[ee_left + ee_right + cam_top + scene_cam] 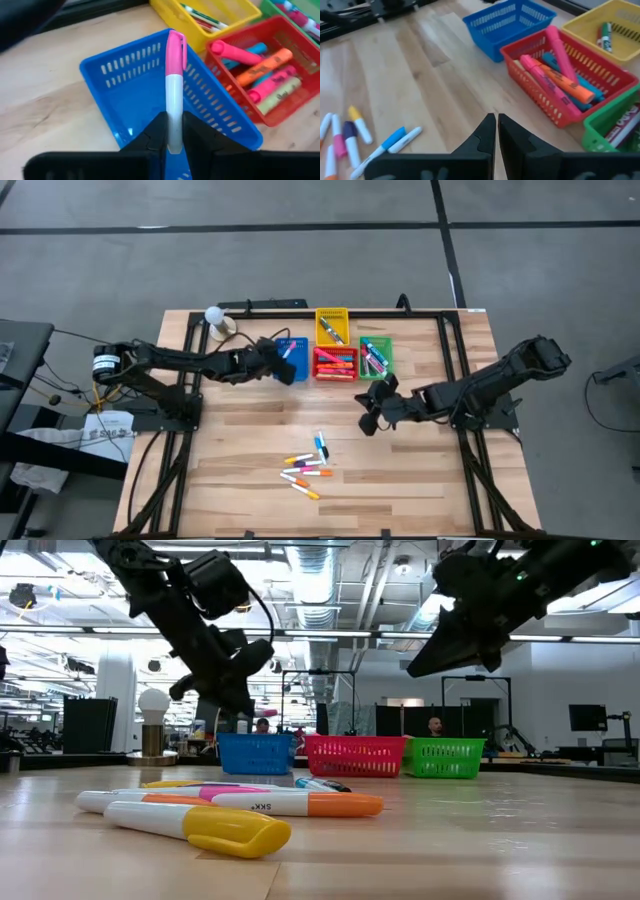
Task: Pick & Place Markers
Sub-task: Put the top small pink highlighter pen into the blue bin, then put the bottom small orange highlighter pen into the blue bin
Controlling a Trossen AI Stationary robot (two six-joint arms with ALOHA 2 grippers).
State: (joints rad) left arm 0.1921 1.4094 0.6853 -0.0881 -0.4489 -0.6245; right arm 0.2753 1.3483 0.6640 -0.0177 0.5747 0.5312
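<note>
My left gripper [174,125] is shut on a white marker with a pink cap [174,75], above the blue bin [291,360] at the left of the bin group. My right gripper [497,122] hovers shut and empty above bare table [370,418], in front of the green bin [376,356]. Several loose markers [308,465] in mixed colours lie flat near the table's front edge [230,812]. The red bin [565,85] holds several markers, and the yellow bin [332,325] and green bin hold some too. My left gripper pinches the marker's white barrel [174,112] between its two fingers [152,140]. The marker lies along the fingers, its pink cap end sticking out past the tips. The fingers slant down from the table's left. The marker is lifted clear, over the blue bin's inside.
A round bulb on a base [215,320] stands at the far left, behind the blue bin. A dark frame [440,330] runs round the table's far and side edges. Bare wood lies between the bins and the loose markers.
</note>
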